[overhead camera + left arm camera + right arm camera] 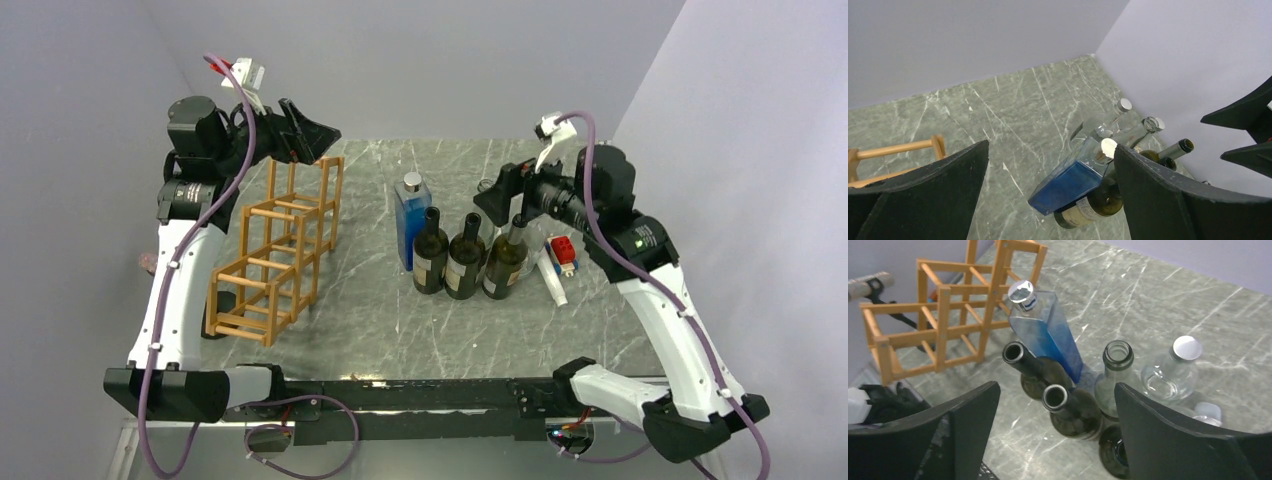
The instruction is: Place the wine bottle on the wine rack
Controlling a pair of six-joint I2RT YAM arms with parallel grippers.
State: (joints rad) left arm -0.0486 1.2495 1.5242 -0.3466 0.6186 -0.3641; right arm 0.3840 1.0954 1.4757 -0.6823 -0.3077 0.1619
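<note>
The wooden wine rack (278, 250) stands on the left of the table, empty; it also shows in the right wrist view (943, 315) and a corner in the left wrist view (898, 149). Three dark wine bottles (466, 262) stand upright in a row at the centre, mouths open (1054, 397). My left gripper (318, 140) is open and empty, raised above the rack's far end (1052, 146). My right gripper (497, 203) is open and empty, hovering just above the right end of the bottle row (1058, 385), touching no bottle.
A tall blue glass bottle (412, 215) with a silver cap stands behind the wine bottles (1048, 335). Clear glass bottles (1173, 371) stand behind the row. A red and white object (564, 250) and a white tube (553, 282) lie to the right.
</note>
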